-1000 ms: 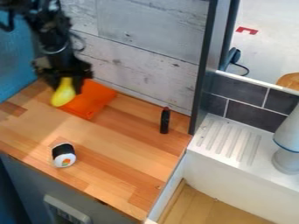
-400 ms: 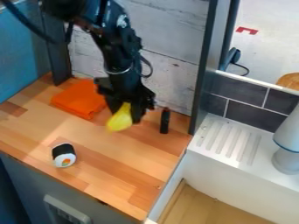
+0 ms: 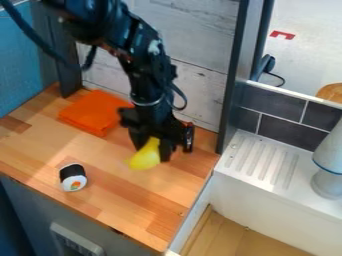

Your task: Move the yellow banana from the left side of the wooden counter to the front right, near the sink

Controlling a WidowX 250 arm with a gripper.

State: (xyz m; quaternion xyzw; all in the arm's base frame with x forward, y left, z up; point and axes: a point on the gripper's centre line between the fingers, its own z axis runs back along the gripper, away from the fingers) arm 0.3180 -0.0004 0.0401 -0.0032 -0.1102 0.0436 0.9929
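You've got the yellow, rounded, pear-like toy (image 3: 142, 160) off to the robot's side of the orig. spot: 1 s ago it's over the folded orange cloth (image 3: 93, 112), now it's well right of it in view, over the pale wooden bench (image 3: 120, 194). Your black two-finger gripper (image 3: 154, 149) carries it, jaws closed round its narrow end, fat end hanging out low and left. Most of that shift is done by 0.4 s ago; since then only a bit more, down and right in view. Can't tell if the toy touches the bench yet.

For the work in hand: toy's clear of the cloth and the grip seems OK, so the carry is well along, IMO. Watch the small dark bottle w/ red top (image 3: 189, 145): gripper's right by it, partly overlapping it in view; contact unclear, so a knock is poss. Black-and-white sushi-roll toy (image 3: 73, 178) hasn't moved, nor has the cloth.
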